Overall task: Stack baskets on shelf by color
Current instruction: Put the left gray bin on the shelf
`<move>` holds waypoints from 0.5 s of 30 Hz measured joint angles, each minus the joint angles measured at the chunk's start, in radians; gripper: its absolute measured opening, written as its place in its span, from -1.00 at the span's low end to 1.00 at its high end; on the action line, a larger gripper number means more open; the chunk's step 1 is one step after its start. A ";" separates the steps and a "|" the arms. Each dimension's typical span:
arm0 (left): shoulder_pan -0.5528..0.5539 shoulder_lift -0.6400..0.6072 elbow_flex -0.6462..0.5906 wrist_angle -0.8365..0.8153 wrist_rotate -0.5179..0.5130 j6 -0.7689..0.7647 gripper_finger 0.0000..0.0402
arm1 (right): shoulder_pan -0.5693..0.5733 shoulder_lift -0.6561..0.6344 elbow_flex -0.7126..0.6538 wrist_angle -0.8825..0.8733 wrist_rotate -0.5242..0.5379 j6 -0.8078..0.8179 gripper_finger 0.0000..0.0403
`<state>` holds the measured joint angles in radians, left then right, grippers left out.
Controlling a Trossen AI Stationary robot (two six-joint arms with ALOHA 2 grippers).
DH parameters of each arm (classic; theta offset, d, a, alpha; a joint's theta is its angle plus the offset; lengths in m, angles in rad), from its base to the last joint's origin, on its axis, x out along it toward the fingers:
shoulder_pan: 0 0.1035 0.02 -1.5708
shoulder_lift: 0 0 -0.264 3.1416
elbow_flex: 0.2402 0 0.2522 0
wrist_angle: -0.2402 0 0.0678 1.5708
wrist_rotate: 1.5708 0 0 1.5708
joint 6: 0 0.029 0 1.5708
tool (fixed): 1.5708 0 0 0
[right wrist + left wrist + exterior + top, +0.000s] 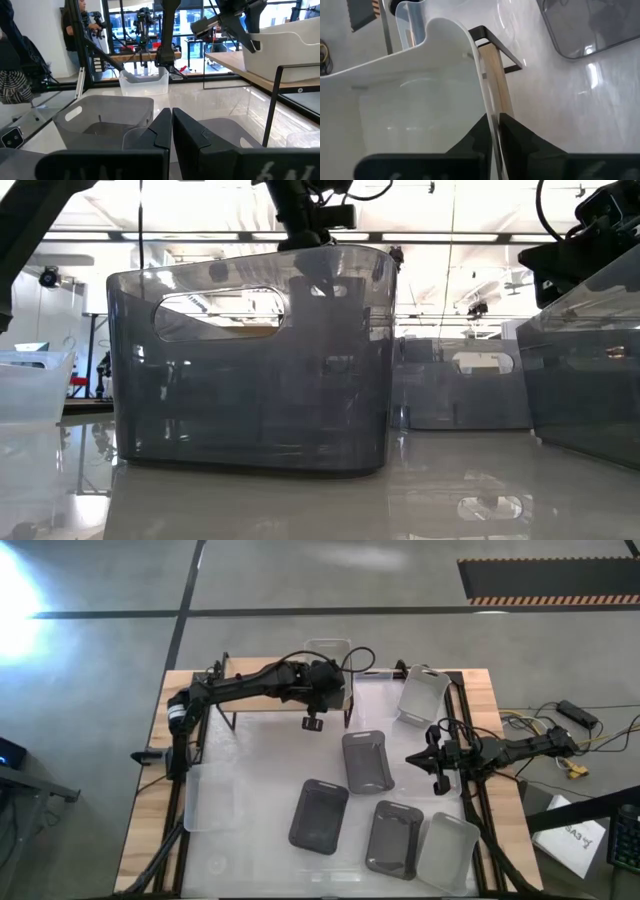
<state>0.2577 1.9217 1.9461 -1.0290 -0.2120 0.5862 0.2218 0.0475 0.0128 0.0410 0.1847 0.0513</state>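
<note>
So your whitish basket (420, 95) is sitting at the right end of the shelf (262, 700), at the back of the desk (250, 800). Your left hand (493, 132) is pinching its wall, one finger each side, right above the shelf's wooden edge.

That's pretty much the only one up there, so I'd say you're barely started. Still down on the desk: a light grey basket (423, 692) just right of the shelf, a grey one (367, 761) in the middle, two dark grey ones (319, 815) (394, 838) near the front, a pale one (449, 852) at the front right, and a clear one (211, 798) on the left.

Your right hand (437, 761) hangs over the right side of the desk, fingers pressed together with nothing in them.
</note>
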 joint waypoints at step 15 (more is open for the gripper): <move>0.003 0.000 -0.001 0.013 -0.003 0.007 -0.54 | 0.000 0.000 0.000 0.000 0.000 0.000 -0.96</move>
<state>0.2607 1.9214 1.9450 -1.0156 -0.2153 0.5930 0.2222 0.0475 0.0128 0.0410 0.1845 0.0513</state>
